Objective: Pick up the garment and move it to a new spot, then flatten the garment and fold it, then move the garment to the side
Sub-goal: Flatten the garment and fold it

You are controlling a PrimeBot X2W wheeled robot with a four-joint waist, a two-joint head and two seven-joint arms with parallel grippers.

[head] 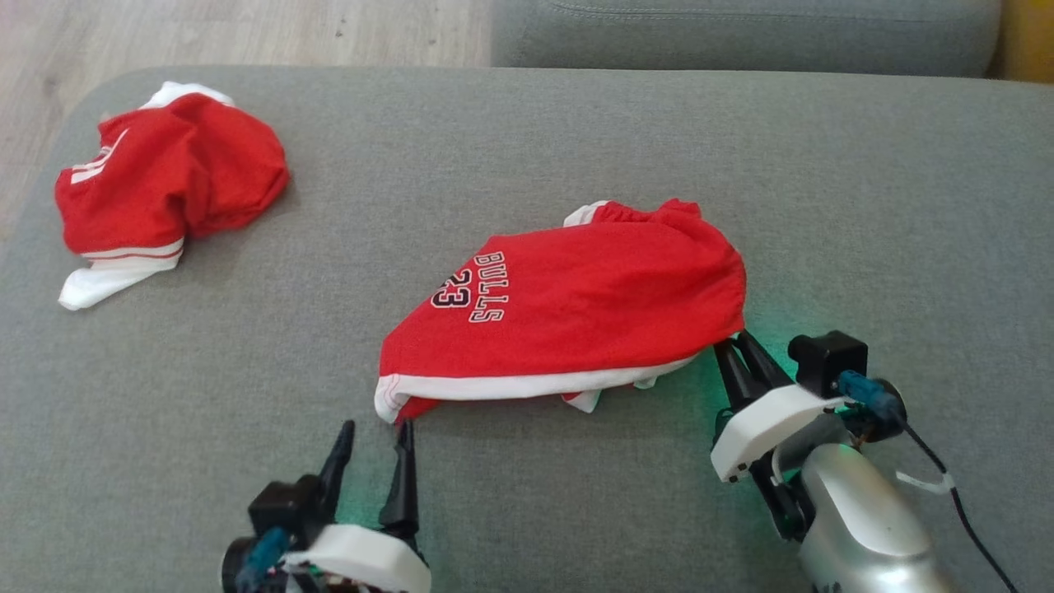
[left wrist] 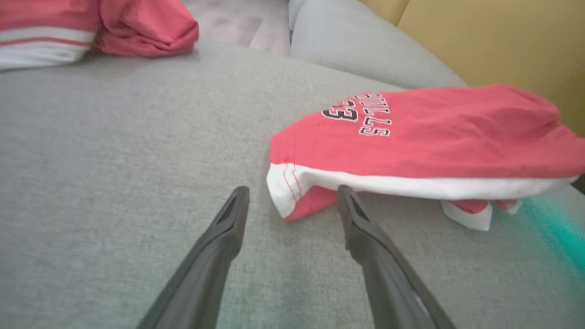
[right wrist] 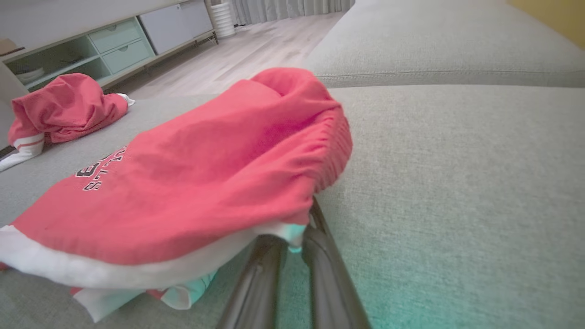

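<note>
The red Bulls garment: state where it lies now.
Head view: the red Bulls garment lies centre on the grey sofa cushion, its near-left corner at the open left gripper, its right hem pinched by the right gripper.

Left gripper [head: 376,426] spread wide; right gripper [head: 735,340] pinched shut

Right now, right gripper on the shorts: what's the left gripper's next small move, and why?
Probably nudge the left gripper forward and close on the shorts' near corner: its fingers stand open with that corner between the tips, while the right gripper pinches the hem's other end.
</note>
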